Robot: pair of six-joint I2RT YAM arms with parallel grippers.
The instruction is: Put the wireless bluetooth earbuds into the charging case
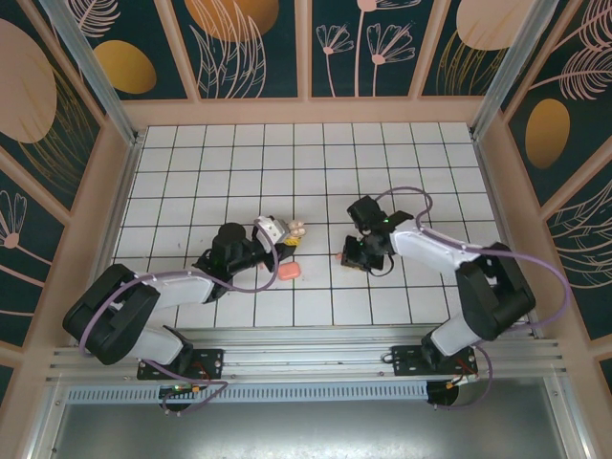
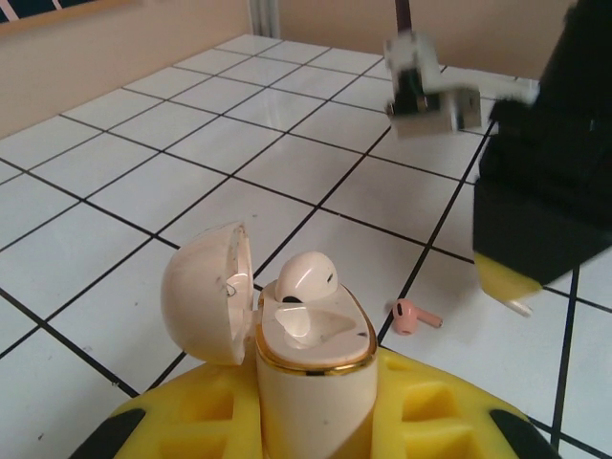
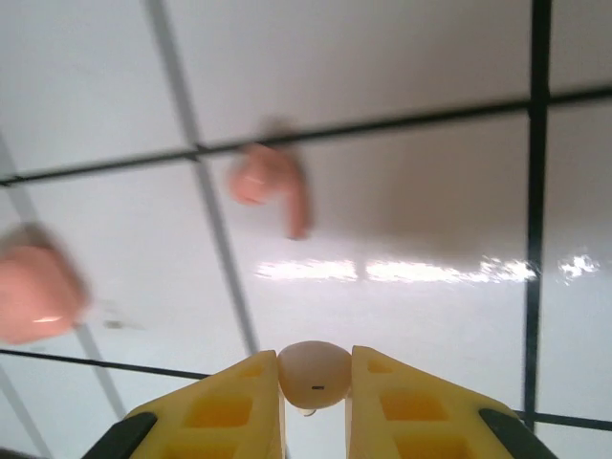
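A white tabletop (image 1: 316, 158), ruled into squares by thin dark lines, sits inside a low peach-coloured rim (image 1: 306, 110). Around it rise dark teal wall panels (image 1: 249, 48) printed with pale leaves, flower stems and gold and peach ovals (peach strips split one panel from the next). A silvery metal post (image 1: 88, 67) slants up at each back corner. A ribbed metal rail (image 1: 306, 361) runs along the near edge. Bright light streaks the glossy tiles (image 3: 402, 271).
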